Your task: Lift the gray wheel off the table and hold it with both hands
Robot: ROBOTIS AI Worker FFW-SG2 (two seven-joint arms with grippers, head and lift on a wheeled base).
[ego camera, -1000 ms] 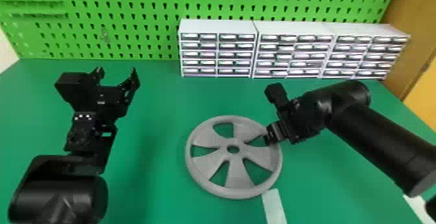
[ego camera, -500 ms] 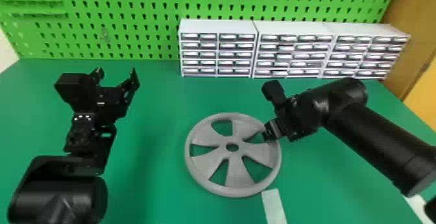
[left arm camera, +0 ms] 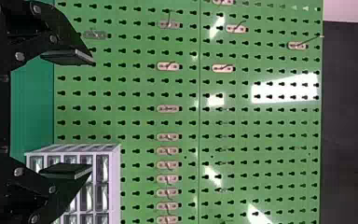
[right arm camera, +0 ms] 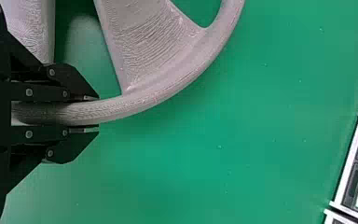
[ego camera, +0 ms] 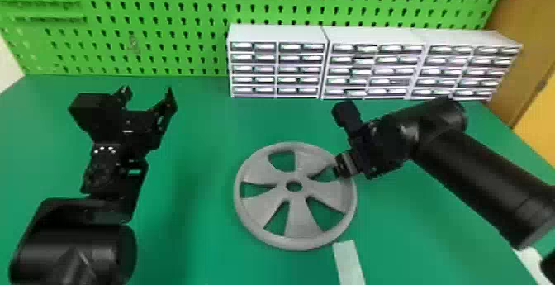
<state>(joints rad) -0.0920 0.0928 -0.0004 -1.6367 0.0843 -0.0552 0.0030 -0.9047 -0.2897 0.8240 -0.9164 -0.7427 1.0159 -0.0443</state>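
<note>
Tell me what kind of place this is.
Probably a workshop or robotics lab: there's a green pegboard wall, white small-parts drawer cabinets, and a robot hand gripping a gray wheel.

The head camera is looking forward and down from above the tabletop (ego camera: 198,238), the left wrist's is facing the pegboard (left arm camera: 263,115) from well back, the right wrist's is aiming closely down at the wheel (right arm camera: 144,95), and both wrist views are sharing drawer units (ego camera: 276,34) with the head view.
</note>
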